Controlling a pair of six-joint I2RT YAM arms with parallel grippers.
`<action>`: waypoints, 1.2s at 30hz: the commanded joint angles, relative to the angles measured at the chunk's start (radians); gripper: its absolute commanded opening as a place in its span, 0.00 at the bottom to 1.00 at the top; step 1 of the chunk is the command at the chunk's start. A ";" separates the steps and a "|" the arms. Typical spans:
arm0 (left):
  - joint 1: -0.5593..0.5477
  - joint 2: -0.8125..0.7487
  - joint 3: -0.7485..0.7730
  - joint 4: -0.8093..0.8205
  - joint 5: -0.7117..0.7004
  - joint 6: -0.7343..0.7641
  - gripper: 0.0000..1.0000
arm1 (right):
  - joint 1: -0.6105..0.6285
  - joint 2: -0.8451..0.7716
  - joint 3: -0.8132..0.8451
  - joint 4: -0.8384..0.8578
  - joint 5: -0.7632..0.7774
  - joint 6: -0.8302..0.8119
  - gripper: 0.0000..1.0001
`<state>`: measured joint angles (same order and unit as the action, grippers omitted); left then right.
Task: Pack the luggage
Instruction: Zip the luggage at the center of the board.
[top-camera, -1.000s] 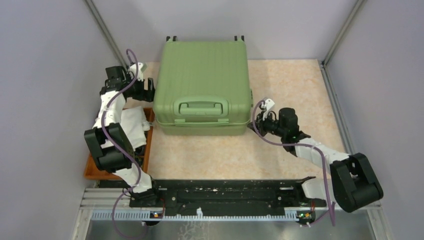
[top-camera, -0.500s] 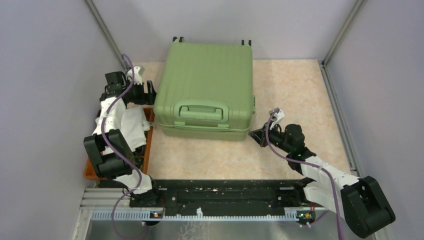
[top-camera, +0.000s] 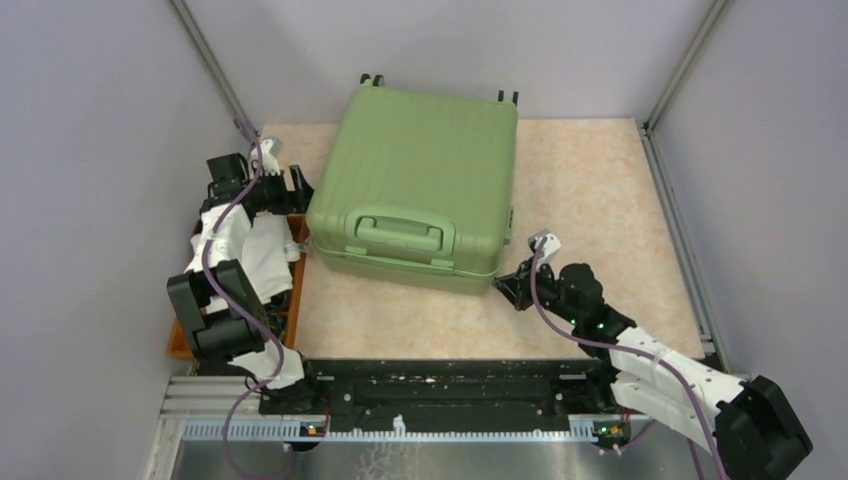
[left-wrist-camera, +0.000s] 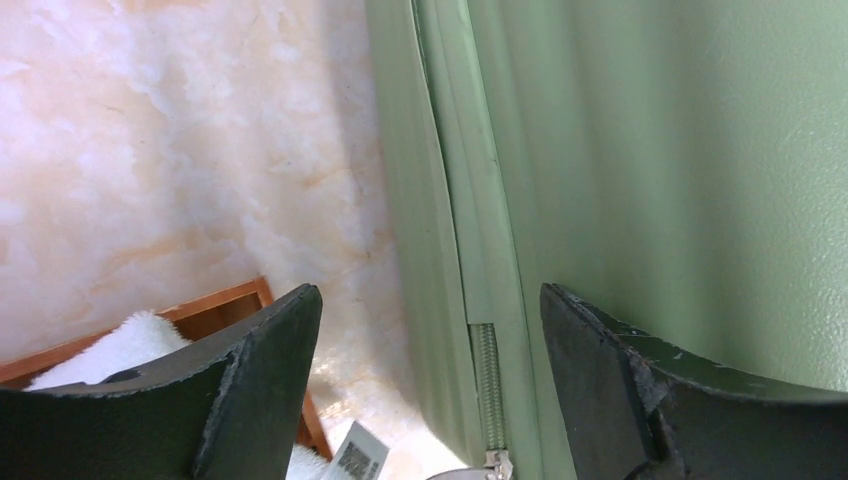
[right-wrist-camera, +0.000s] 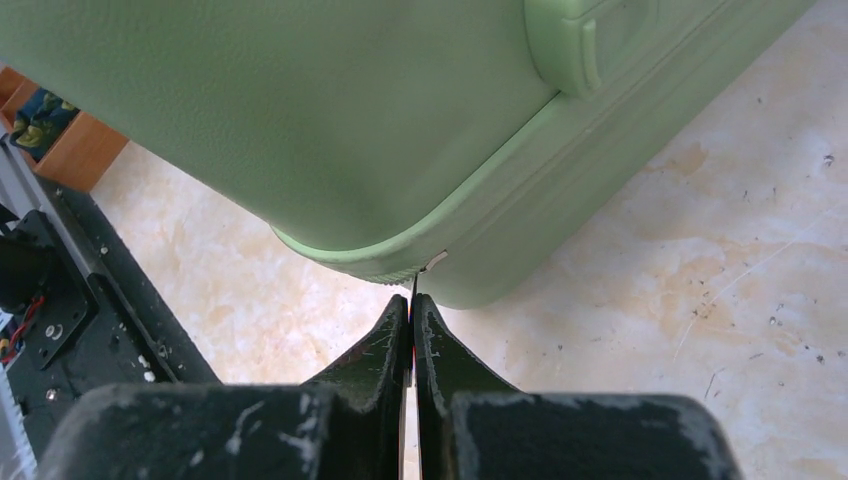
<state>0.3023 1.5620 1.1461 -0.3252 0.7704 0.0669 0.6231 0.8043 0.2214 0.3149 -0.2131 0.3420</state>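
The suitcase (top-camera: 415, 170) is lying flat on the bench (top-camera: 600, 190), back of centre and askew, wheels (top-camera: 372, 79) pointing rearward, handle (top-camera: 398, 233) facing the near edge. A tray (top-camera: 178, 348) is sitting just left of it, a cloth (top-camera: 258, 258) lying inside. The left hand (top-camera: 297, 190) is hovering at the suitcase's left side; the right hand (top-camera: 505, 288) is sitting at its near right corner.
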 joint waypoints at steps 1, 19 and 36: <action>-0.030 -0.046 0.117 -0.275 0.202 0.202 0.91 | 0.036 0.002 0.055 -0.007 0.002 0.024 0.00; -0.611 -0.635 -0.068 -0.586 -0.207 1.269 0.98 | 0.034 0.130 0.123 0.015 0.014 0.017 0.00; -0.925 -0.939 -0.700 0.358 -0.409 1.789 0.99 | 0.032 0.101 0.119 0.025 0.023 0.066 0.00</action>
<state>-0.6216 0.6769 0.5533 -0.3809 0.3195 1.6627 0.6415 0.9226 0.2958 0.2768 -0.1795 0.3862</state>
